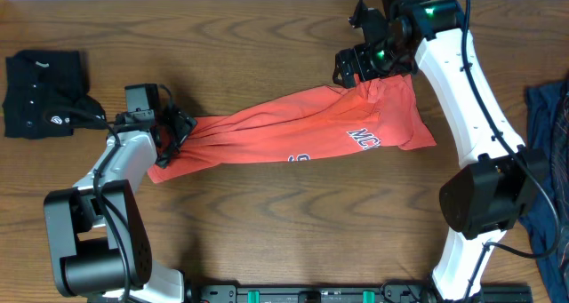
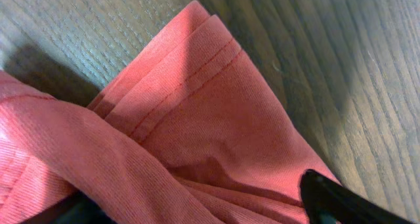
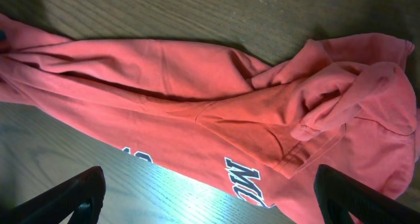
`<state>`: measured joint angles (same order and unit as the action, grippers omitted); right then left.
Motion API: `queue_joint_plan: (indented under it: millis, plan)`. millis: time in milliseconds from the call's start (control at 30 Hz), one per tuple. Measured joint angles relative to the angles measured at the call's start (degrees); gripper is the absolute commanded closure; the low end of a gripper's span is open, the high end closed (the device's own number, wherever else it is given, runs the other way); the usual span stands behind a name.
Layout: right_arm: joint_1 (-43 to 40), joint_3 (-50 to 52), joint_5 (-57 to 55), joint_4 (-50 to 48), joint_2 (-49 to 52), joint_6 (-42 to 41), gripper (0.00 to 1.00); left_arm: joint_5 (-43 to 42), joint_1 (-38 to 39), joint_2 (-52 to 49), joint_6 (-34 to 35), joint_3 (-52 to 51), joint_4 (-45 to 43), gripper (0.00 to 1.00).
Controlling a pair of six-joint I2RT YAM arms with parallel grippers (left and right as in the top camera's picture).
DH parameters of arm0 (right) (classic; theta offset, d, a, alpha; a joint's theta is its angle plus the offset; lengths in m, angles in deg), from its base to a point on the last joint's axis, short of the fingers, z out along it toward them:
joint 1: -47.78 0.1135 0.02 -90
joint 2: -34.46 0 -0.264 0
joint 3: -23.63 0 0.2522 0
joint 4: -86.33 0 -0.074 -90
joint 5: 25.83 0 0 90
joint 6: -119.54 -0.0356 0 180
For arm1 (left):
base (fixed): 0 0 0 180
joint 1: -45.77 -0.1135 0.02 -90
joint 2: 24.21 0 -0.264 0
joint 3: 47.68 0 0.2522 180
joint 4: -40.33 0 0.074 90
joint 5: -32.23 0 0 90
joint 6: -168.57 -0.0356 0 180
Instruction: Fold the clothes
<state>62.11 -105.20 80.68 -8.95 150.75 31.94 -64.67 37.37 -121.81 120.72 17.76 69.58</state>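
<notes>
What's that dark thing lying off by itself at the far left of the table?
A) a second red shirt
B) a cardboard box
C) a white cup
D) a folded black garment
D: a folded black garment lies there alone, apart from the coral-red T-shirt stretched across the middle.

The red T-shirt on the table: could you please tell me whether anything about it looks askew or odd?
The red T-shirt lies twisted into a rumpled diagonal band on the table rather than flat; its right end is bunched, and folds hide part of the lettering.
</notes>
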Motion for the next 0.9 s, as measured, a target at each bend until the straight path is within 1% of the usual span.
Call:
queue_joint_plan:
  millis: [133, 300, 400, 500, 567, 633, 700, 833, 900]
  plan:
    - [0.00, 0.00, -0.02, 0.59, 0.00, 0.00, 0.01, -0.63, -0.04, 2.40, -0.15, 0.00, 1.49, 0.12]
    - [0.00, 0.02, -0.02, 0.94, 0.00, 0.02, 0.01, -0.87, -0.04, 12.90, -1.14, 0.09, 5.40, 0.12]
    - [0.00, 0.68, -0.02, 0.63, -0.02, 0.02, 0.01, -0.46, -0.22, 19.17, -2.64, 0.48, 10.23, 0.12]
    - [0.00, 3.21, -0.02, 0.55, -0.13, -0.04, 0.01, 0.85, -1.27, 22.62, -3.48, 0.76, 16.11, 0.12]
    - [0.00, 5.97, 0.00, 0.22, -0.15, -0.15, 0.01, 1.33, -2.86, 23.12, -3.69, 0.79, 20.26, 0.12]
    - [0.00, 9.07, -0.02, -0.24, -0.15, -0.33, 0.01, 1.33, -4.52, 22.49, -4.66, 0.79, 22.99, 0.08]
    - [0.00, 12.46, -0.02, -0.94, -0.15, -0.52, 0.01, 0.79, -6.08, 21.40, -5.92, 0.79, 23.58, 0.01]
    - [0.00, 16.96, 0.00, -1.36, -0.15, -0.70, 0.01, -1.27, -9.40, 18.27, -7.91, 0.79, 23.45, 0.02]
    - [0.00, 17.90, 0.02, -1.22, -0.15, -0.72, 0.01, -3.72, -11.87, 16.04, -10.01, 0.79, 22.14, 0.02]
